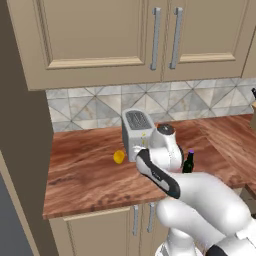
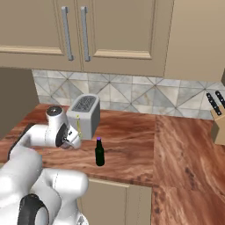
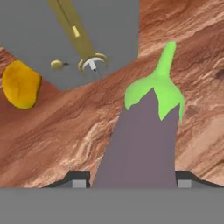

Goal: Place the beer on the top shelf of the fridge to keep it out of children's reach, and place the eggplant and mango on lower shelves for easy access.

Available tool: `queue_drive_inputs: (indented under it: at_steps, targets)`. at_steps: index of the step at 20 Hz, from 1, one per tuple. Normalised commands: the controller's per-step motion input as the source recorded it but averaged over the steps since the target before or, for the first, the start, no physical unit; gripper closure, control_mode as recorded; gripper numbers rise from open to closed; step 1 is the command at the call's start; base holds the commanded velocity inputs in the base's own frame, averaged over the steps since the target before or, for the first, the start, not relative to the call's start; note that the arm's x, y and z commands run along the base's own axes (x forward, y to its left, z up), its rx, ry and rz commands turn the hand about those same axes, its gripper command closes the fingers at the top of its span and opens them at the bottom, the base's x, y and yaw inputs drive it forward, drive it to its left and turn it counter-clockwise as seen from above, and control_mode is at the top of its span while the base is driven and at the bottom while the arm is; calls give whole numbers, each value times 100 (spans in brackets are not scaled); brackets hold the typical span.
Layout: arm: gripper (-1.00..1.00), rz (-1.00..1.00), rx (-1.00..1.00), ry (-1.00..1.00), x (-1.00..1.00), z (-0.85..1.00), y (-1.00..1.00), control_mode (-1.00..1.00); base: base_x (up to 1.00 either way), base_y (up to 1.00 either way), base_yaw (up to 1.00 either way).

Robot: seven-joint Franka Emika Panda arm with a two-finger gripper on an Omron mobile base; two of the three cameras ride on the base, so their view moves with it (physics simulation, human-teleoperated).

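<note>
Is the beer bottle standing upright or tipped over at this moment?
Upright. The beer stands on the wooden counter with its purple cap at the top, right of the toaster.

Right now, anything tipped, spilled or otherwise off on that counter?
Nothing stands out. The beer stands upright near the counter front edge, the mango lies left of the toaster, and the eggplant sits between the gripper fingertips. No spill or damage.

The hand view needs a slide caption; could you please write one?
Gripper straddling the eggplant on the wooden counter, with the mango lying beside the toaster.
</note>
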Motion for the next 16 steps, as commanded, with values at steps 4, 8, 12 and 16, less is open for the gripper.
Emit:
queue_drive_inputs:
  at_steps: [4,8,12,16]
  targets:
    - [100,26,8,-41,-93,95,-38,-100,0,0,0]
    - [100,13,0,-26,-73,100,0,-100,0,0,0]
    - [100,8,-8,-6,-71,100,7,-100,0,0,0]
    - [100,12,-17,0,-59,67,0,-100,0,0,0]
